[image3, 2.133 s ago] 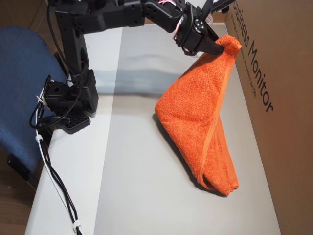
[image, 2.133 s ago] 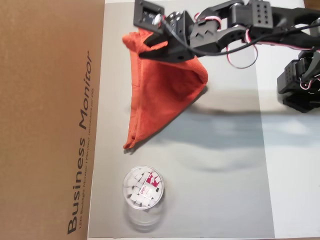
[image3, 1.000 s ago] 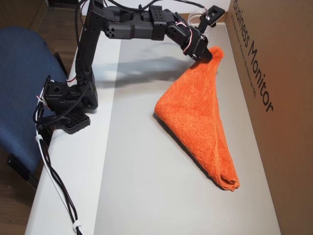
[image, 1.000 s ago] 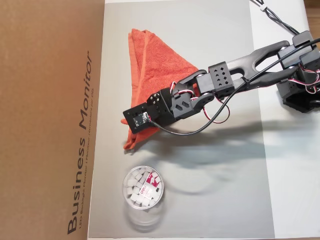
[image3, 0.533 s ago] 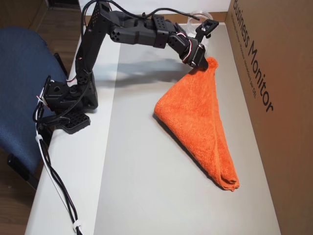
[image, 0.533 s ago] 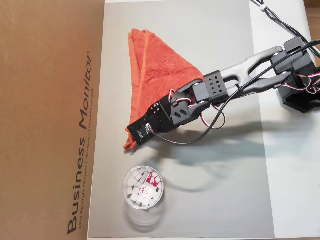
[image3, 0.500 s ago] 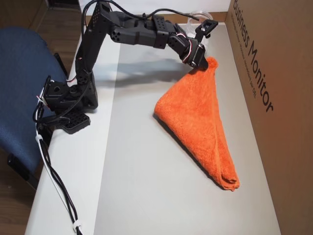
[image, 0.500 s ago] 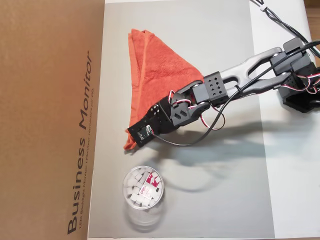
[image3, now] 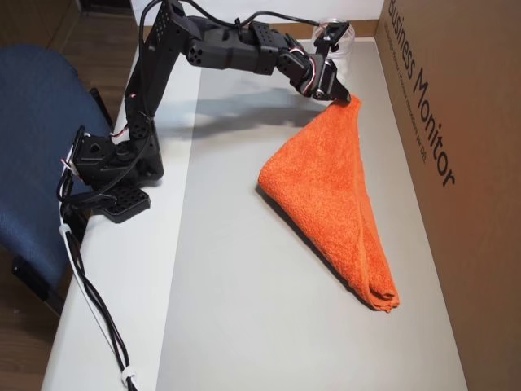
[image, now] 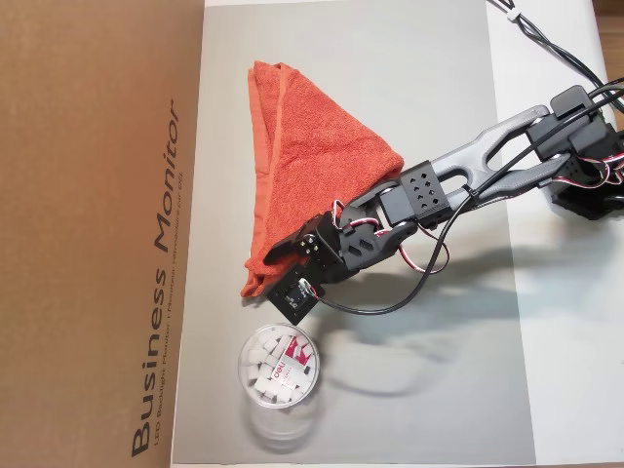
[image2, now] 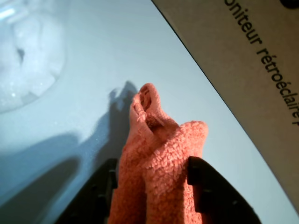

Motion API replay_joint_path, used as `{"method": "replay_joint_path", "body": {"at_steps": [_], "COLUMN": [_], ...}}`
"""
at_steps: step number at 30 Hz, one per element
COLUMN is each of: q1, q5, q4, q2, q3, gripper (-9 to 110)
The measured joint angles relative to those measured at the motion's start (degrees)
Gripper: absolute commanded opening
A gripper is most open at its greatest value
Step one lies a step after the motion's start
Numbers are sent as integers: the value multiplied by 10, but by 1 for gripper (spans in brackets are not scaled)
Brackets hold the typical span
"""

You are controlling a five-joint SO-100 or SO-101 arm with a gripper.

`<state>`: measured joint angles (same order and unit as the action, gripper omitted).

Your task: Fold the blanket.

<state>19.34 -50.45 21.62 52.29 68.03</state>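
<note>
The blanket [image: 307, 161] is an orange-red terry towel lying folded into a long triangle on the grey mat [image: 429, 390]. In both overhead views its narrow corner is lifted slightly by my gripper [image: 265, 263] [image3: 348, 98]. In the wrist view the corner of the blanket [image2: 159, 140] bunches up between my two black fingers, with the gripper [image2: 152, 165] shut on it. The rest of the blanket [image3: 338, 195] rests flat, its other tip toward the mat's opposite end.
A clear plastic tub [image: 278, 366] of white pieces stands just past the held corner, also seen as tub [image3: 334, 28] and tub [image2: 23, 46]. A cardboard box [image: 97, 234] [image3: 464, 163] borders the mat's long side. The arm's base [image3: 114, 167] and a blue chair [image3: 28, 147] lie opposite.
The gripper carried the raised corner across the blanket, laying it over into a flat triangle. In the last half second it moved the corner slightly closer to the tub.
</note>
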Motion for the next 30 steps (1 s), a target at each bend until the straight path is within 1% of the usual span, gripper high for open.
{"method": "replay_joint_path", "body": {"at_steps": [3, 7, 11, 19, 30], "q1": [-1, -2, 0, -1, 10], "q5": [18, 18, 18, 18, 18], "q4": [0, 2, 37, 90, 100], "q2": [0, 0, 0, 0, 0], "q3": [0, 0, 0, 0, -4], "gripper": [15, 8, 6, 6, 7]}}
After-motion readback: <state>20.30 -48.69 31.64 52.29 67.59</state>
